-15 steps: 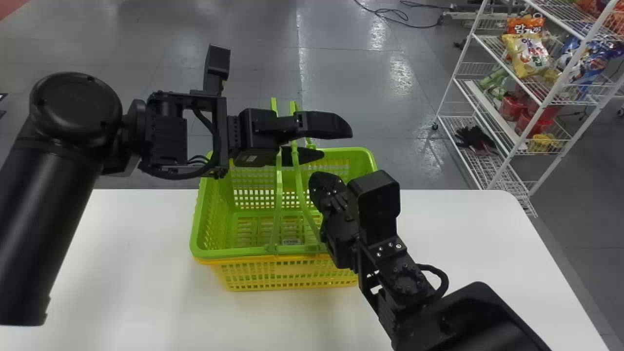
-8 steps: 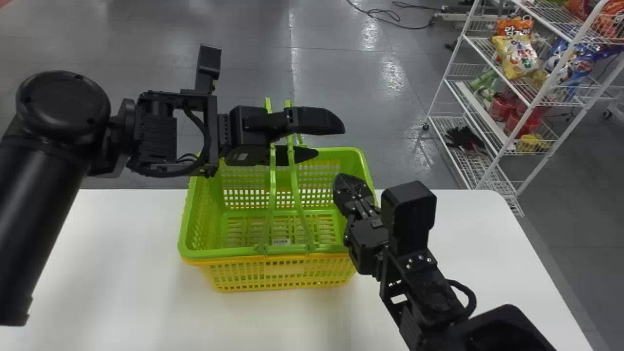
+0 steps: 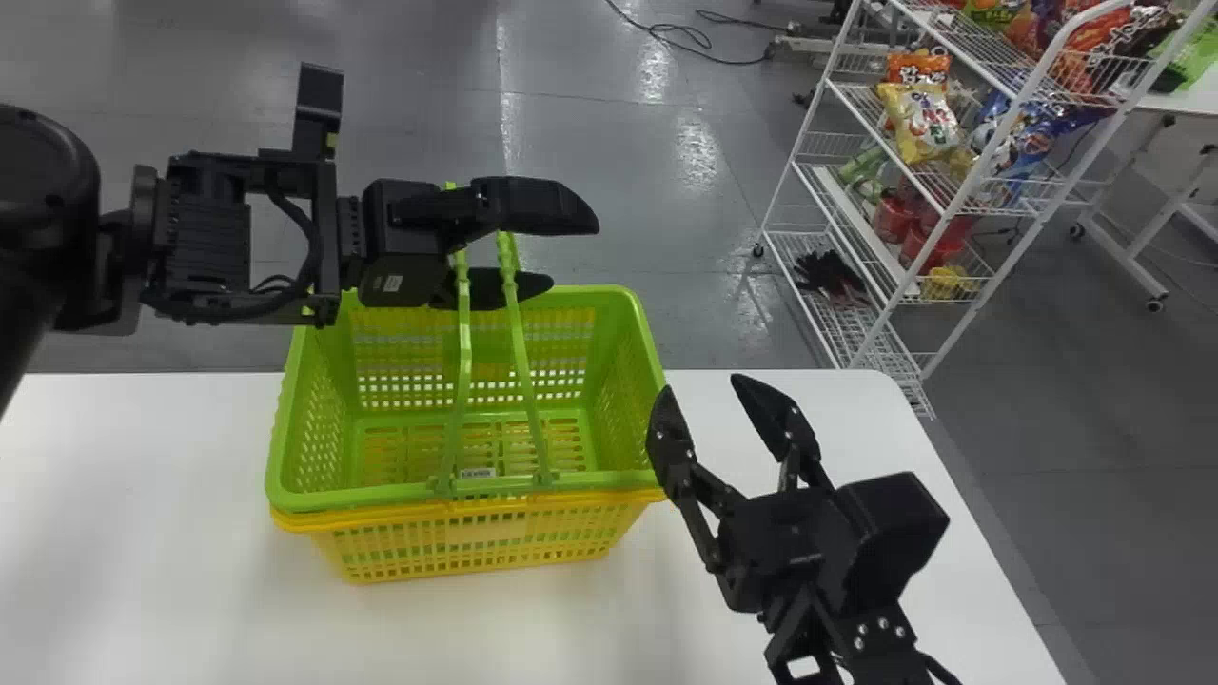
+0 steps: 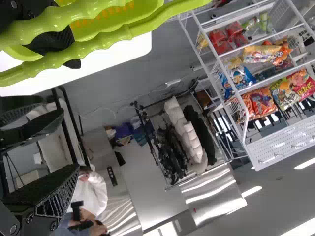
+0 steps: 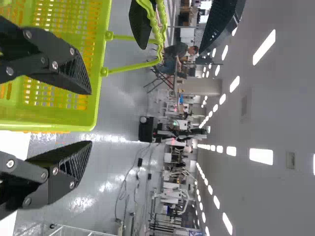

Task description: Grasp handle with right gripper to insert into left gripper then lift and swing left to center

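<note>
In the head view, my left gripper (image 3: 573, 255) is above the back of the green basket (image 3: 628, 480), fingers apart, crossed by both raised green handles (image 3: 519, 352). The left wrist view shows my left gripper (image 4: 71, 142) with the ribbed handles (image 4: 101, 43) running close beside it. Seen from the right wrist, the handles (image 5: 132, 67) rise near one left finger, the other finger well away. My right gripper (image 3: 702, 385) stands open just right of the basket's rim. It holds nothing; in its wrist view, one finger of my right gripper (image 5: 89, 118) overlaps the basket (image 5: 91, 120).
A yellow basket (image 3: 457, 547) is nested under the green one on the white table (image 3: 171, 533). Beyond the table's right side stands a white wire shelf (image 3: 790, 157) with snack bags. Cables (image 3: 680, 38) lie on the floor behind.
The head view has turned right, so table and baskets appear farther left. My right gripper has pulled away rightward from the basket and turned, its fingers now visibly spread. The handles remain raised at my left gripper.
</note>
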Controlling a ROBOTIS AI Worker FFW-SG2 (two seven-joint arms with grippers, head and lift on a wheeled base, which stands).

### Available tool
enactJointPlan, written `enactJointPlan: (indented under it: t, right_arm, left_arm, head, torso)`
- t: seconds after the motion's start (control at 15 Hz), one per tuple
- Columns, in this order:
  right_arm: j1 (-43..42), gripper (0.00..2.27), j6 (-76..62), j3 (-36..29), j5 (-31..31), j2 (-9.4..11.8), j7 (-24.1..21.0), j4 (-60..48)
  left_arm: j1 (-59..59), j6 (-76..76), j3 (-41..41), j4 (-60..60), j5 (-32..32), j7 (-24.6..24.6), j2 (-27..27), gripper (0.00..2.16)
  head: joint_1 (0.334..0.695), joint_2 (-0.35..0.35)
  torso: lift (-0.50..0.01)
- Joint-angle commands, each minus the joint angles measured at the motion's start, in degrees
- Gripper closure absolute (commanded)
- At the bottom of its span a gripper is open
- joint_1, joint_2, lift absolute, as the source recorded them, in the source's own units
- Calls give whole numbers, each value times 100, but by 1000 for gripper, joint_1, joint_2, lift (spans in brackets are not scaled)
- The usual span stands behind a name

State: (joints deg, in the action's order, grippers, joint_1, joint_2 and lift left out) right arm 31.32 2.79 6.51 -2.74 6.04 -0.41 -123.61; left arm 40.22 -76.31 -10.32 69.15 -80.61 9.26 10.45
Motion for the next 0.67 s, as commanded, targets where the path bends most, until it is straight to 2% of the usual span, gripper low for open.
enactJointPlan:
  t: [0.0, 0.27, 0.6]
  right_arm:
    - [269, 49, -458, -106, 54, 20, 6, 136]
    - [410, 53, -810, -132, 107, 28, 59, 364]
    - [770, 56, -1601, -229, 151, 28, 50, 672]
  left_arm:
    - [188, -29, -22, -235, -192, 14, 10, 90]
    - [285, -152, -14, -429, -377, -12, 54, 90]
    - [909, -469, -93, -763, -957, -135, 71, 90]
  head:
    - [693, -223]
    - [695, -240]
    - [695, -248]
  torso:
    - [-93]
    - [-93]
    - [-93]
